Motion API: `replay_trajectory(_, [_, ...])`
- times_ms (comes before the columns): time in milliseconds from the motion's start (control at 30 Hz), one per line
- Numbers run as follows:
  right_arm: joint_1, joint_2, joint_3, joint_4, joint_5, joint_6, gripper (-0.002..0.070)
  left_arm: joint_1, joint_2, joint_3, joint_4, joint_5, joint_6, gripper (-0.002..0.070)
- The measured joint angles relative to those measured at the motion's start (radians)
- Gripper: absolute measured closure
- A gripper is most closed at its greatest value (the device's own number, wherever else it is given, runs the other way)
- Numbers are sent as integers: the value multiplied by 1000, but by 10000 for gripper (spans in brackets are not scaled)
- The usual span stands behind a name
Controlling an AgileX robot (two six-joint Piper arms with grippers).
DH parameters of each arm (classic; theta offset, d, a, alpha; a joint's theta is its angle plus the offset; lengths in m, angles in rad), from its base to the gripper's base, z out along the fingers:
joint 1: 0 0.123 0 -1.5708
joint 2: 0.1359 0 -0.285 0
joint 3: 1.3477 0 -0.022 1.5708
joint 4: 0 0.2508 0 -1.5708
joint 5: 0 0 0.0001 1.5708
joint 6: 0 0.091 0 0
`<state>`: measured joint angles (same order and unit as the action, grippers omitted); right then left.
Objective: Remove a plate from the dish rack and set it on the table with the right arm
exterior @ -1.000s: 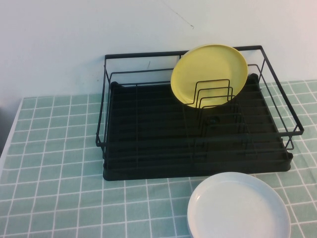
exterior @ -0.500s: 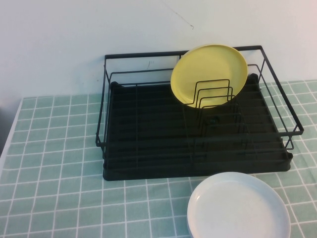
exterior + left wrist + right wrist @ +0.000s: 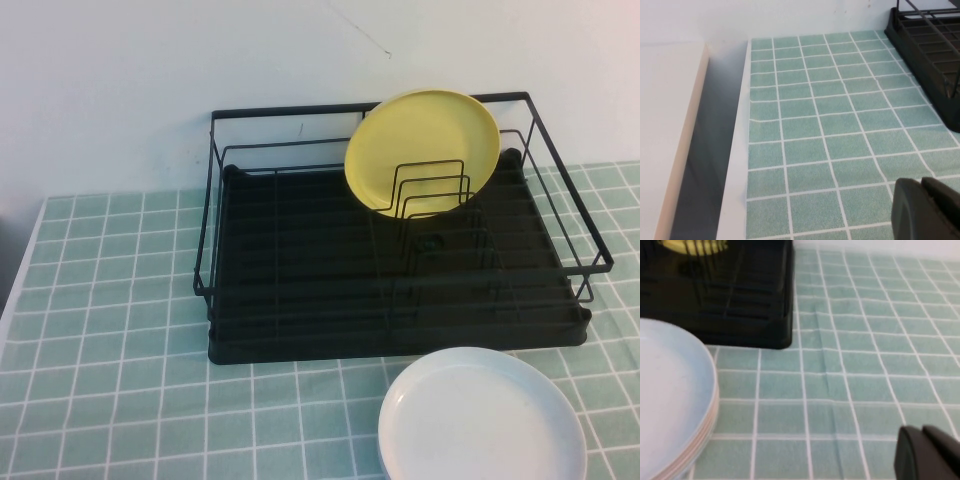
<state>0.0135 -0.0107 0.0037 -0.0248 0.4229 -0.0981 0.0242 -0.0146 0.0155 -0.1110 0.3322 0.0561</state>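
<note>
The white plate (image 3: 481, 420) lies flat on the green tiled table (image 3: 110, 350), just in front of the black dish rack (image 3: 300, 300), near its right corner. In the right wrist view the plate (image 3: 670, 390) shows layered rims at its edge, beside the rack's corner (image 3: 730, 305). My right gripper (image 3: 921, 430) hovers well above bare tiles to the plate's right, shut and holding nothing. My left gripper (image 3: 920, 182) is shut and empty over tiles left of the rack (image 3: 930, 55). Neither arm shows in the high view.
A yellow plate (image 3: 422, 150) stands upright among the wire dividers at the rack's back right. A white wall runs behind the rack. The table's left edge (image 3: 737, 165) drops into a dark gap beside a white surface (image 3: 665, 125).
</note>
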Motion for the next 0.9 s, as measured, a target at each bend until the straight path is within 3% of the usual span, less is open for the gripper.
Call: replay_trajectory(900, [0, -1, 12, 56, -52, 0, 678, 0, 0, 0, 0, 0, 2, 678])
